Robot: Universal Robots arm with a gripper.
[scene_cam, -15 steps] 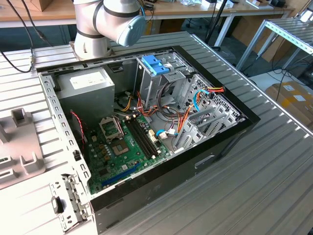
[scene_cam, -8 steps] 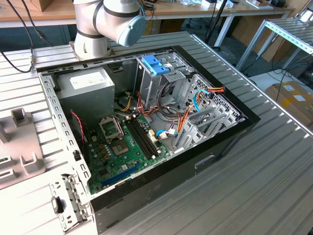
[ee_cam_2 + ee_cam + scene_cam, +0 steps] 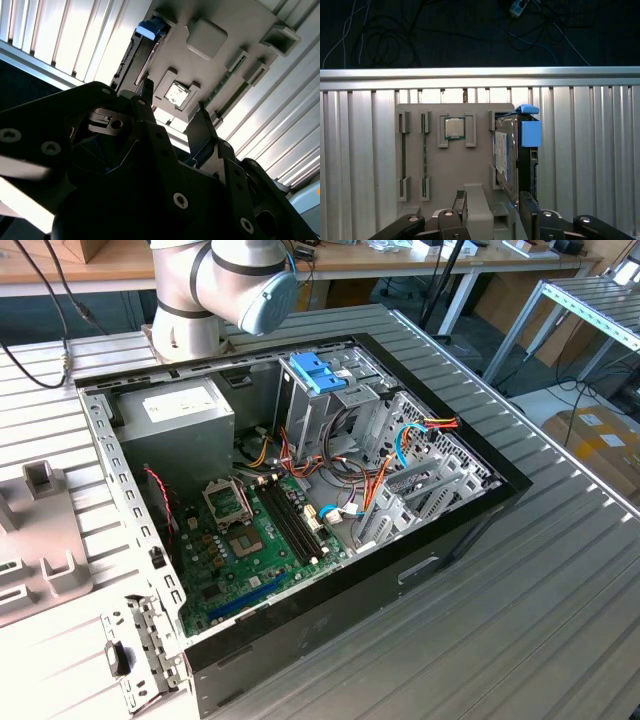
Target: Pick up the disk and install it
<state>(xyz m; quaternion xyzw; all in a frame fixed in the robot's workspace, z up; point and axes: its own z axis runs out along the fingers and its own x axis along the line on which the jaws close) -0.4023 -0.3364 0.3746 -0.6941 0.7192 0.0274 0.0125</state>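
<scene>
Exterior view: a grey tray (image 3: pixel 45 560) is seen at 9 o'clock of the open computer case (image 3: pixel 450 540), the arm's base (image 3: pixel 190 325) at 11 o'clock. In the first wrist view, the disk (image 3: pixel 504 150) is stood on edge in the tray beside a chip (image 3: pixel 454 128). The gripper (image 3: pixel 493 210) is part open, nothing held, near the disk.

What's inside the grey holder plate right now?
A processor chip lying flat, two memory sticks and the disk on edge. The disk's seated edge is hidden.
</scene>
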